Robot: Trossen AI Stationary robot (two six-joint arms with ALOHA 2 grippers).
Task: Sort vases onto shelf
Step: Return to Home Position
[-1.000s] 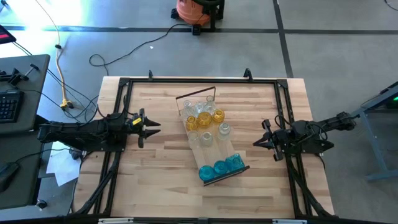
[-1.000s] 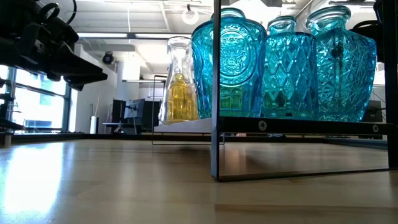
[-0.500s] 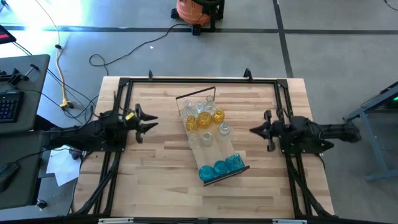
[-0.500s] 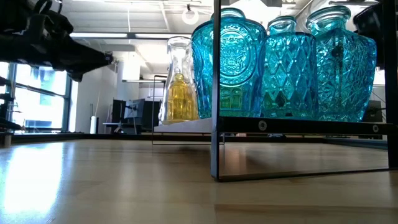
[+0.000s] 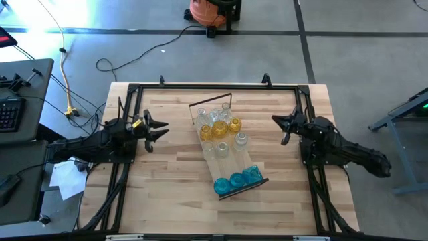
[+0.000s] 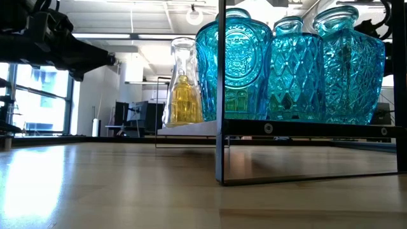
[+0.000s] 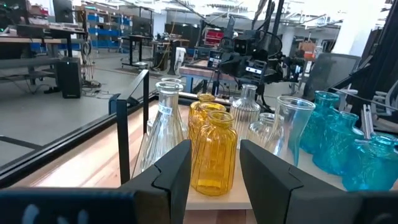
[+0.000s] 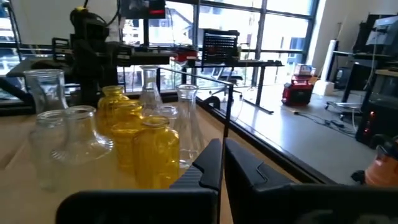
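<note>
Jaws spread and empty, the left gripper (image 5: 160,130) hangs off to one side. Well ahead of its tips, the vases (image 5: 221,127) stand grouped by colour on the shelf (image 5: 229,165). They look like glass, so I'd guess rigid, slick, breakable and light, best taken around the narrow neck. Beyond them the right gripper (image 5: 276,122) faces back, jaws closed on nothing.

An industrial robotics workshop: grey concrete floor (image 5: 348,53), a loose yellow cable (image 5: 65,77) (an orange shop vacuum (image 5: 208,10) too), metal racks of blue bins (image 7: 102,14).
</note>
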